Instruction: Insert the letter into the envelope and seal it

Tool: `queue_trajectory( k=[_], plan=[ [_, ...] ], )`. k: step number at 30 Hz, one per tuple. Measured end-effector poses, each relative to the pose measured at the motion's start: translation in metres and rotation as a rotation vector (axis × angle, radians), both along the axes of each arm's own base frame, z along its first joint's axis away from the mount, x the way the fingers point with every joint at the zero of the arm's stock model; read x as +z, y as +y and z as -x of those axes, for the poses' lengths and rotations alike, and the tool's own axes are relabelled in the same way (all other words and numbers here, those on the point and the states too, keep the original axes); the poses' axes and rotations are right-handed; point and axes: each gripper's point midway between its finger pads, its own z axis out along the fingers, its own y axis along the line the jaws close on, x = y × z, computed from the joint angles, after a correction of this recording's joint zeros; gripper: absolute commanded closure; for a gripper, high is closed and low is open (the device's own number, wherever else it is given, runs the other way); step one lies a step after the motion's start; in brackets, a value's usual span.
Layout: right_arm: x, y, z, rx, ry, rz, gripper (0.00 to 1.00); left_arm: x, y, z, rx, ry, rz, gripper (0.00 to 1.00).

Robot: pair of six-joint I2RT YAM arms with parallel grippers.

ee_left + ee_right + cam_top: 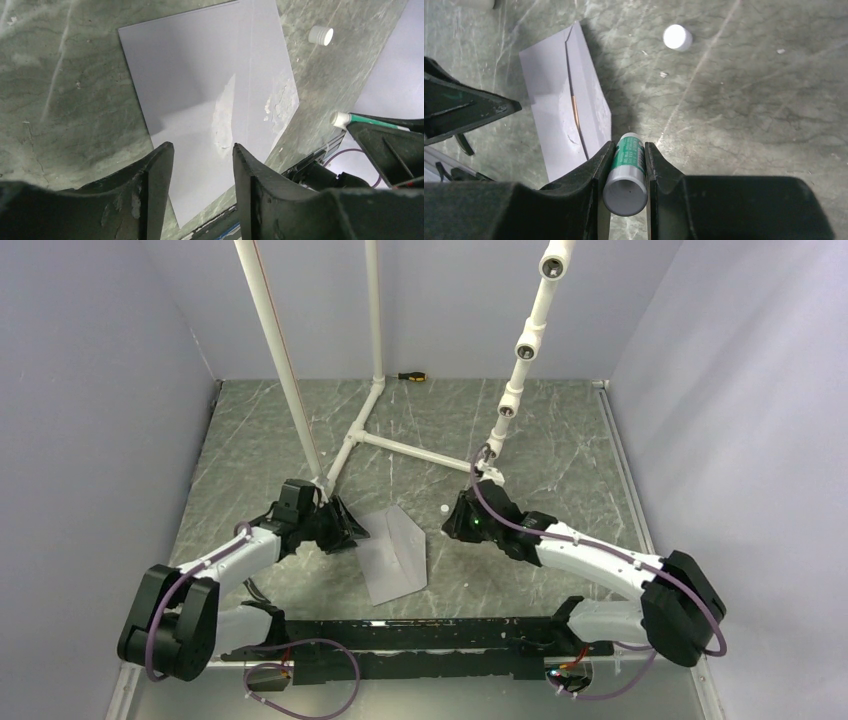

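The letter [573, 110] was inside the envelope [549, 75], its flap still open; sealing remained. The left tool [203, 147] was open and empty, and the right tool [629, 145] gripped a glue stick [626, 172].

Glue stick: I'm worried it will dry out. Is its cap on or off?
Off: the glue stick, held in the right gripper, has a bare tip, and a small white cap lies apart on the table.

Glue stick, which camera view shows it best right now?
The right wrist view: the glue stick sits close up, clamped in the right gripper, green label showing. The left wrist view catches only its white tip and a bit of green. In the top view the right gripper hides it.
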Motion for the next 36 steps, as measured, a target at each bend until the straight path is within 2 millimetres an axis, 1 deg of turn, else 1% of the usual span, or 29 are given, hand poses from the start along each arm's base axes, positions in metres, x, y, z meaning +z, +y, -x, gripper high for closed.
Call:
queue_trajectory(
  k=[5,8,10,12,14,20,26,29,32,34,36],
  plan=[
    [-0.012,-0.014,0.005,-0.067,0.060,-0.050,1.00,0.003,0.000,0.001,-0.014,-0.015,-0.003,0.30],
    [-0.016,-0.018,0.006,-0.092,0.098,-0.072,1.00,0.002,0.001,0.003,-0.017,-0.012,-0.009,0.26],
    [-0.017,-0.020,0.005,-0.108,0.120,-0.092,1.00,0.002,0.002,0.003,-0.017,-0.010,-0.012,0.24],
    [-0.016,-0.021,0.003,-0.128,0.148,-0.121,1.00,0.002,0.003,0.005,-0.018,-0.010,-0.015,0.14],
    [-0.017,-0.024,0.002,-0.150,0.183,-0.143,1.00,0.002,0.003,0.005,-0.022,-0.012,-0.019,0.11],
    [-0.026,-0.030,-0.001,-0.222,0.322,-0.223,1.00,0.002,0.003,0.006,-0.026,-0.010,-0.022,0.09],
    [-0.044,-0.032,0.004,-0.273,0.468,-0.309,0.87,-0.001,0.003,0.006,-0.027,0.004,-0.026,0.09],
    [-0.053,-0.031,0.004,-0.289,0.522,-0.335,0.85,-0.002,0.003,0.006,-0.028,0.007,-0.027,0.11],
    [-0.062,-0.028,-0.001,-0.295,0.549,-0.351,0.84,-0.002,0.003,0.005,-0.029,0.012,-0.027,0.14],
    [-0.069,-0.026,-0.003,-0.294,0.567,-0.360,0.79,-0.003,0.002,0.005,-0.030,0.015,-0.027,0.16],
    [-0.070,-0.020,-0.006,-0.279,0.583,-0.387,0.72,-0.004,0.002,0.005,-0.031,0.019,-0.027,0.17]
  ],
)
